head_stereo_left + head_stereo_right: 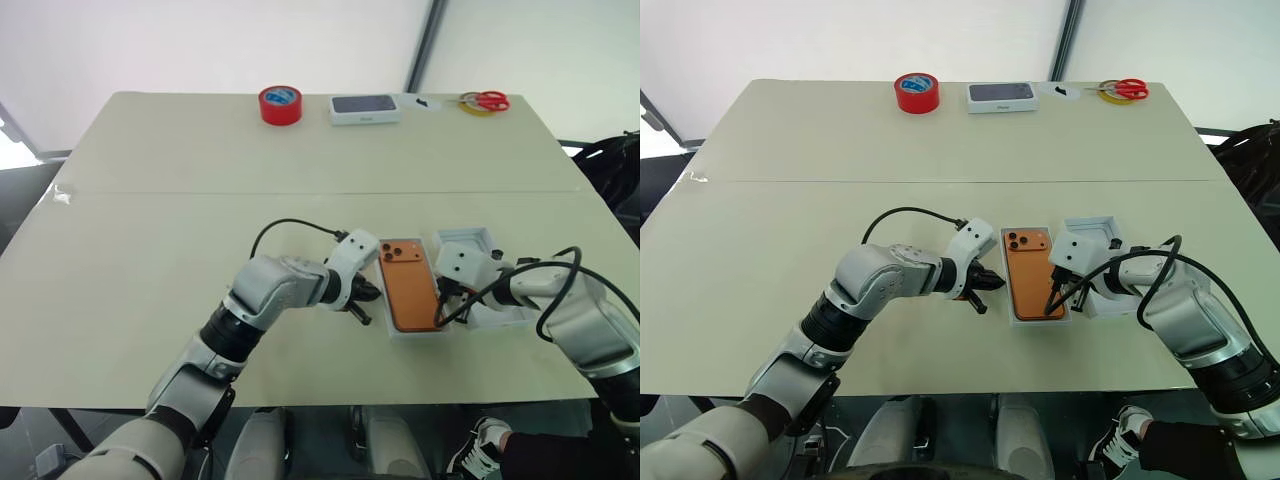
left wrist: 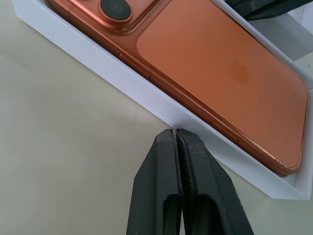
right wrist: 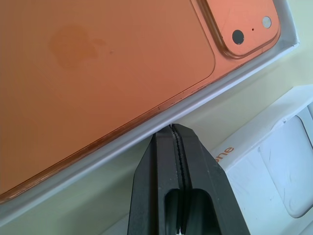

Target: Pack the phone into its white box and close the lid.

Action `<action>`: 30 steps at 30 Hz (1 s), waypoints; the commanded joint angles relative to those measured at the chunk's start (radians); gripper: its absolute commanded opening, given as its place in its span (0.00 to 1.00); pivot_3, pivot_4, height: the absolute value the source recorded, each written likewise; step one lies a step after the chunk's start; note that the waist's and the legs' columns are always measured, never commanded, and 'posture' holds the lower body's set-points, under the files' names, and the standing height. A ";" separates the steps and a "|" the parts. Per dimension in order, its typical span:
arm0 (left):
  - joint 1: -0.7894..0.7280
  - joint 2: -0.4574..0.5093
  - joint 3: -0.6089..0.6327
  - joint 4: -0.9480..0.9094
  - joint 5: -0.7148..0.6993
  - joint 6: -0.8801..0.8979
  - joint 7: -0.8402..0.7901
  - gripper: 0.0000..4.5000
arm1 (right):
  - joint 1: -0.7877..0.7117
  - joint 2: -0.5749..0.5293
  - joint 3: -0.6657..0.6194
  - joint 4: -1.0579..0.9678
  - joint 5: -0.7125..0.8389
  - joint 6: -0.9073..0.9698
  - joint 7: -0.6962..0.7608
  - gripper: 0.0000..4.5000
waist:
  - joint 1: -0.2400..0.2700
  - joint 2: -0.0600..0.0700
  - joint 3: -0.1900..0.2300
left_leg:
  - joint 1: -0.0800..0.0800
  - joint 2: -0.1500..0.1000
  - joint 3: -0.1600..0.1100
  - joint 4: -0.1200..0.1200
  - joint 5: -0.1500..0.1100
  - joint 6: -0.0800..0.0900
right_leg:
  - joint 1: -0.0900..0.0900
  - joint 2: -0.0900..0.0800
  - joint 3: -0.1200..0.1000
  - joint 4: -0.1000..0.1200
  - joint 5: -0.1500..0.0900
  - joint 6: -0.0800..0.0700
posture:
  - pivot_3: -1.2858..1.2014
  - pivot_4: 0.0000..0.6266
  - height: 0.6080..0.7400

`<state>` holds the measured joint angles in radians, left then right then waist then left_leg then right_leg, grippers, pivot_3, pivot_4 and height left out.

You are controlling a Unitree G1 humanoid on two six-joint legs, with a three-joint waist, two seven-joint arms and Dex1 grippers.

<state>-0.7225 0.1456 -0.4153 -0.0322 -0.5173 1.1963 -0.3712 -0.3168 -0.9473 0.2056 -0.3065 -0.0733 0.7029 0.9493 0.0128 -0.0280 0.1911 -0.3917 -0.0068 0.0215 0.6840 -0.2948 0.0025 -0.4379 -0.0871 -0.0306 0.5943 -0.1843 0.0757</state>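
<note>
Beyond the white box (image 1: 1040,318), red tape roll (image 1: 917,92), dark-topped box (image 1: 1002,96) and scissors (image 1: 1124,91) lying at the table's (image 1: 760,220) far edge, phone (image 1: 1030,275) sitting inside, lenses pointing away, lengthwise front-to-back, lid (image 1: 1110,268) resting just right, left gripper (image 2: 176,133) and right gripper (image 3: 172,128) flanking, fingers pressed together, holding nothing.

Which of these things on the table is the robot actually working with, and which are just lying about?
Part of the job:
- the phone, orange, lying camera side up in the white box
- the lid, open side up, just beside the box
- the left claw and right claw, both shut, either side of the box

Just lying about:
- red tape roll
- white box with a dark top
- red-handled scissors
</note>
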 commanded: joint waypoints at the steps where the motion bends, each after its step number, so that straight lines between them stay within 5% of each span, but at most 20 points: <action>1: -0.023 -0.010 0.040 -0.018 0.005 -0.010 -0.028 0.04 | 0.008 -0.014 -0.044 -0.060 0.032 -0.037 0.015 0.00 | 0.000 0.000 0.000 | 0.000 0.000 0.000 0.000 0.000 0.000 | 0.000 0.000 0.000 0.000 0.000 0.000 | 0.52 0.24 0.94; 10: 0.072 0.137 0.153 -0.206 -0.028 0.032 -0.087 0.04 | 0.071 -0.123 -0.211 -0.032 0.130 -0.060 0.093 0.00 | -0.002 0.000 0.000 | 0.000 0.000 0.000 0.000 0.000 0.000 | 0.000 0.000 0.000 0.000 0.000 0.000 | 0.52 0.24 0.94; 13: 0.119 0.211 0.161 -0.259 0.003 -0.050 -0.115 0.02 | 0.027 -0.131 -0.245 0.001 0.190 0.030 0.117 0.19 | 0.000 0.000 0.000 | 0.000 0.001 0.000 0.000 0.000 0.000 | 0.000 0.000 0.000 0.001 0.000 0.000 | 0.52 0.24 0.94; 18: 0.198 0.273 0.172 -0.323 0.073 -0.352 -0.197 0.02 | -0.094 -0.107 -0.211 0.068 0.243 0.295 0.076 0.74 | 0.000 0.001 0.000 | 0.000 0.001 0.000 0.000 0.000 0.000 | 0.000 -0.001 0.000 0.000 0.000 -0.001 | 0.52 0.24 0.94; 30: 0.273 0.360 0.060 -0.366 0.215 -0.680 -0.390 0.02 | -0.303 0.013 -0.084 0.140 0.342 0.722 -0.060 0.74 | 0.003 0.001 0.000 | -0.001 0.001 0.001 0.000 0.000 0.000 | -0.002 0.000 0.000 0.000 0.001 -0.002 | 0.52 0.24 0.94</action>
<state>-0.4448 0.5053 -0.3560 -0.3571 -0.3113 0.5540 -0.7470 -0.5982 -0.9285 0.1209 -0.1405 0.2632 1.3979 0.9213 0.0155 -0.0268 0.1912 -0.3931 -0.0062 0.0224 0.6840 -0.2949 0.0025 -0.4397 -0.0878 -0.0302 0.5946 -0.1836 0.0740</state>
